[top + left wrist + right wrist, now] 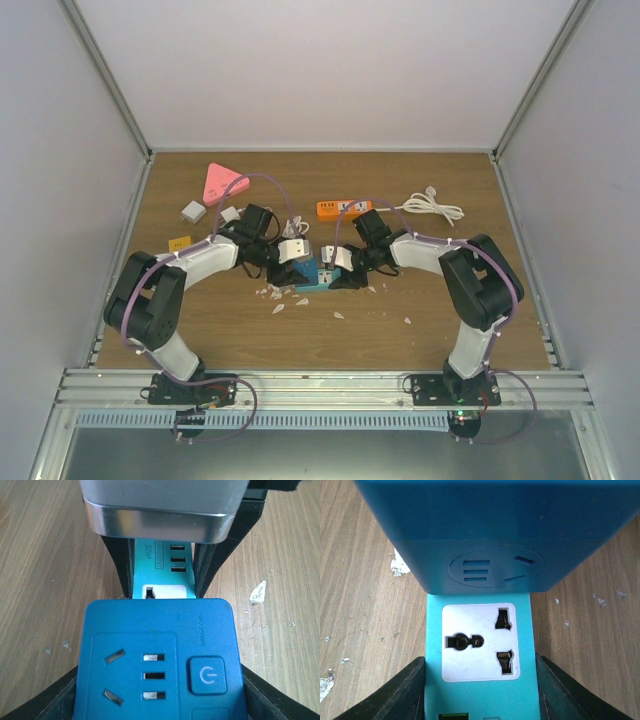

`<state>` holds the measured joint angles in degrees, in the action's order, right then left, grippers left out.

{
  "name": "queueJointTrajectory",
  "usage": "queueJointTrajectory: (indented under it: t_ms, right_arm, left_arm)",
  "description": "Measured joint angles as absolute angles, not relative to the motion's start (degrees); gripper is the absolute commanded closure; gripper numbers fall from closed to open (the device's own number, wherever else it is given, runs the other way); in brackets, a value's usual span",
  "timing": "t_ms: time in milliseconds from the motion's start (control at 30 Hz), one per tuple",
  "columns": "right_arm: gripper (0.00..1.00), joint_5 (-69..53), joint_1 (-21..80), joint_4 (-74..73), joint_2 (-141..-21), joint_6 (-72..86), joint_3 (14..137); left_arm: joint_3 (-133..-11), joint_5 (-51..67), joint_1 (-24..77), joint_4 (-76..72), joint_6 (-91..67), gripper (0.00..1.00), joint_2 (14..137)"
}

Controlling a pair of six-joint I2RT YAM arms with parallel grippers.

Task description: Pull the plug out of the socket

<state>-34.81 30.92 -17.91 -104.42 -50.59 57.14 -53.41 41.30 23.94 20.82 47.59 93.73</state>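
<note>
**A:** Mid-table in the overhead view, where the two arms meet, what are they holding?

**B:** The left gripper (160, 671) pinches a dark blue adapter cube (160, 640), its black fingers (47, 705) pressed against both sides. The right gripper (480, 660) clamps a teal power strip (485, 696) the same way, one finger on each long edge.

**A:** Where is the cube relative to the strip?

**B:** It sits over the strip's end, at the bottom of the left wrist view and at the top of the right wrist view. I cannot tell whether its pins are seated.

**A:** Any writing?

**B:** A small label (148, 554) on the strip reads "S204", beside three USB slots (177, 559). The cube's top carries faint embossed text near its upper right corner, only partly readable. Its square button (206, 675) bears a power symbol.

**A:** And the outlets?

**B:** The cube's top has two slanted slots and three short ones. The strip shows a white universal socket (479, 641) just below the cube in the right wrist view.

**A:** Anything else on the wooden table (450, 320)?

**B:** An orange power strip (343, 208) and a coiled white cable (432, 207) lie toward the upper right, and a pink triangular piece (222, 182) lies at the upper left. Any print on them is too small to read. White flakes (278, 308) are scattered just below the grippers.
</note>
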Motion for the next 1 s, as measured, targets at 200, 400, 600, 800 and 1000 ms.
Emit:
queueJointTrajectory:
  t_ms: [200,400,600,800,1000]
  right_arm:
    - [0.85,-34.41,31.09,-17.93,-104.57,-50.52,57.21]
    - [0.85,-34.37,31.14,-18.00,-104.64,-50.24,57.34]
    - [0.86,-34.20,31.14,-18.02,-104.64,-49.89,57.34]
    - [0.86,-34.11,31.14,-18.02,-104.64,-49.67,57.34]
    - [0.85,-34.15,30.96,-18.11,-104.64,-49.69,57.34]
  left_arm:
    - [-50.37,39.97,24.43,17.82,49.60,0.66,90.87]
    - [-47.99,38.50,25.23,15.35,50.48,0.69,88.18]
    - [-48.45,39.20,24.86,16.16,50.15,0.69,88.12]
    - [-50.52,44.82,22.85,17.96,48.36,0.69,88.12]
    - [-51.07,48.07,21.58,19.33,48.01,0.69,88.12]
